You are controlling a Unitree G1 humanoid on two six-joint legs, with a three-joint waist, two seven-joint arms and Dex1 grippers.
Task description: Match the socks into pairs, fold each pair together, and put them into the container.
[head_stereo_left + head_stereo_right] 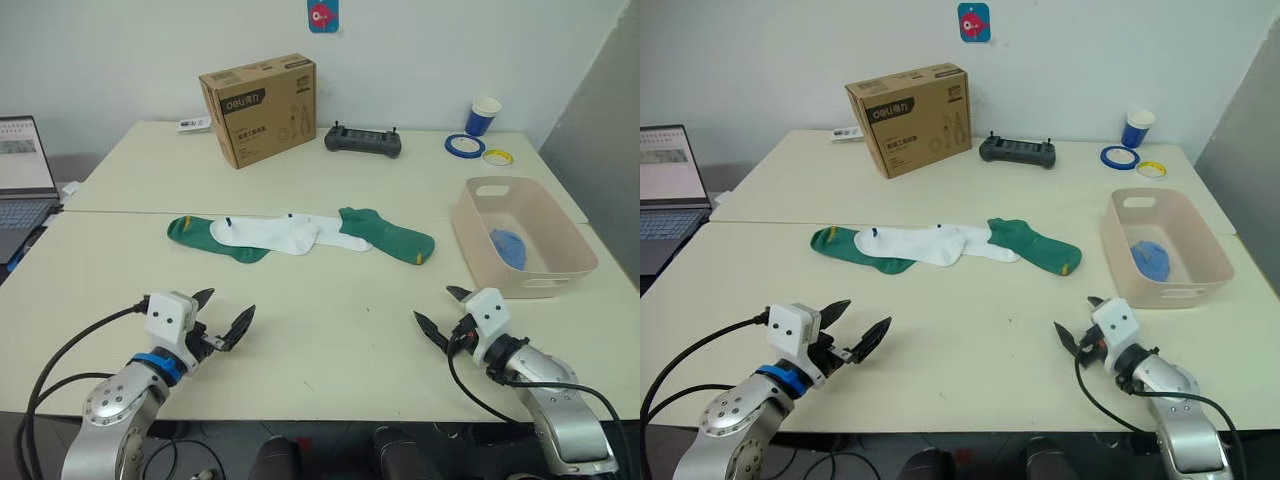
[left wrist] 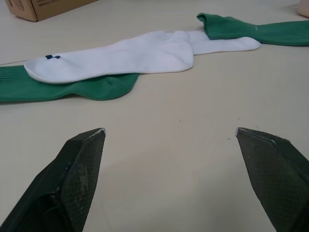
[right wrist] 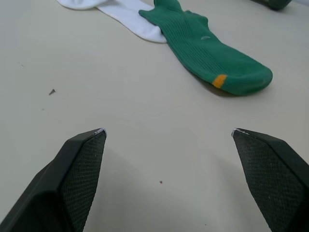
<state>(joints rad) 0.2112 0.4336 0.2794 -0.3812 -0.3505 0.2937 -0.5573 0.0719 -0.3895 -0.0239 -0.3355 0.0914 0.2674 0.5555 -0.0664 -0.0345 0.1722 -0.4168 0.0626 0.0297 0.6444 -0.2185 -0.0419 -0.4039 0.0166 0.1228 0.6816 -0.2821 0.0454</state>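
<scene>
Four socks lie in a row mid-table. A dark green sock (image 1: 205,237) on the left is partly covered by a white sock (image 1: 265,233). A second white sock (image 1: 342,240) overlaps it, and another green sock (image 1: 397,236) with a yellow toe mark lies at the right end. The pale pink container (image 1: 572,268) stands at the right and holds a light blue sock bundle (image 1: 508,247). My left gripper (image 1: 226,307) and right gripper (image 1: 436,306) hover open and empty above the table near its front edge, well short of the socks.
A brown cardboard box (image 1: 260,108), a black controller (image 1: 362,140), a blue cup (image 1: 482,115) and two tape rolls (image 1: 465,145) stand at the back. A laptop (image 1: 20,180) sits at the far left. Bare tabletop separates the grippers from the socks.
</scene>
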